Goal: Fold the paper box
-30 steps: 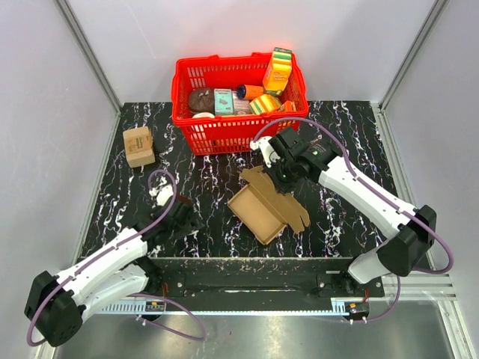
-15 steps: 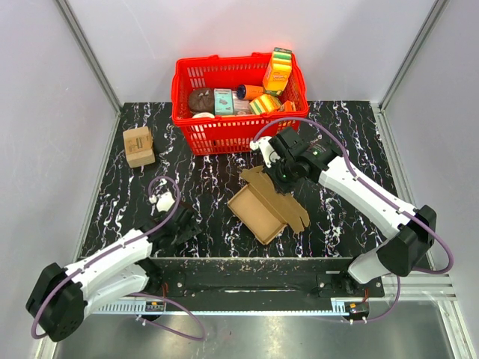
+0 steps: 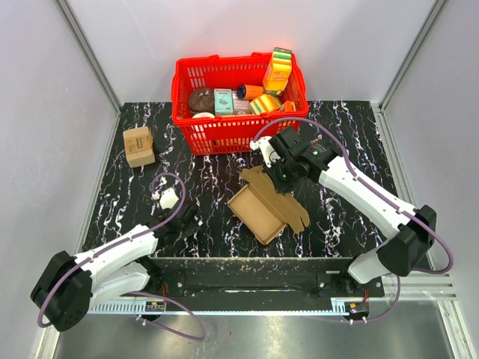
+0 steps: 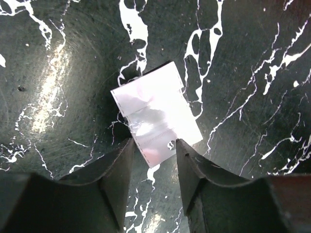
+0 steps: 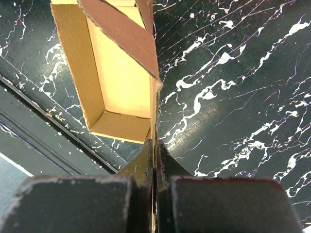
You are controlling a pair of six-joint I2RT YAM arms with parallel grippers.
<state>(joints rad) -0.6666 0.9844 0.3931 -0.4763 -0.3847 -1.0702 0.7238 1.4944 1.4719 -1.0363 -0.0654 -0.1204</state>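
the paper box [image 3: 262, 212] lay open side up in the middle of the table [image 3: 344, 127], on the near side of the red basket [image 3: 224, 133]. the right gripper [image 5: 154, 144] was pinched tight on the thin edge of the box's far-right wall. the left gripper [image 4: 154, 145] sat well apart to the left, jaws about half apart astride a white slip [image 4: 151, 107] lying flat; whether it gripped the slip could not be told. with one pinch and nothing bracing the box, a pull might skid it, or crumple or tear that wall.
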